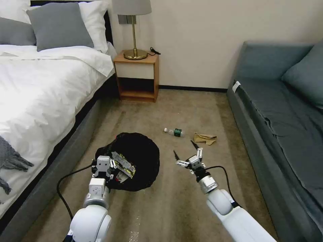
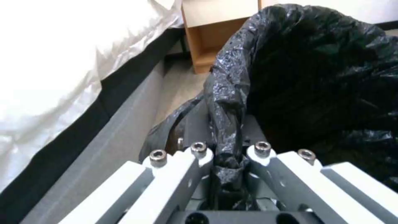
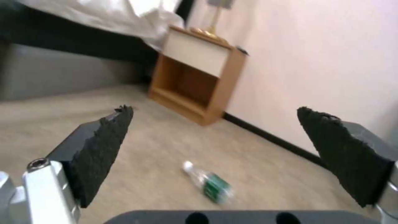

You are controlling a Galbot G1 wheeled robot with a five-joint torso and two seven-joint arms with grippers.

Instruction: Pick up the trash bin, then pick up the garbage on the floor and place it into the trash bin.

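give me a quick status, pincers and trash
Left pincer shut on bin rim, wrapper inside. Right pincer open, short of bottle and paper on the carpet. Path clear.

A bed with white sheets, grey and white pillows and a grey knitted throw draped at its edge fills the left side of the room, on a dark grey base. Against the cream wall beside it stands a wooden nightstand with a white drawer front and an open shelf below, carrying a brass lamp with a pale shade and a small black cable. Along the right side runs a blue-grey sofa with a matching cushion, and tan carpet covers the floor between them.
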